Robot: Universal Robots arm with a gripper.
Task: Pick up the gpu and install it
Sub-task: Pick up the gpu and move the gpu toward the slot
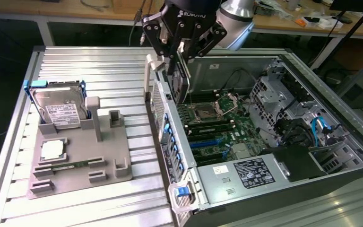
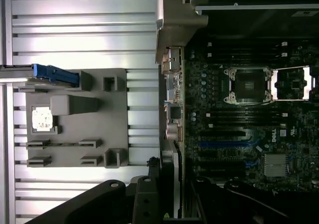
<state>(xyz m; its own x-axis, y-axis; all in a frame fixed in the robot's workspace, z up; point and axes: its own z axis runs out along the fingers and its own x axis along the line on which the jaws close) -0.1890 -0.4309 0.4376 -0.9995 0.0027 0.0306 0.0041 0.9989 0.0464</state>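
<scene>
gpu upright, gripped between jaws, over case

we see a dark gpu with a silvery edge and a black gripper. the hard drive is silver, its frame blue.

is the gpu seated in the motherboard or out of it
Out. The gripper holds the gpu upright on edge over the open case, and the card looks raised clear of the motherboard slots.
</scene>
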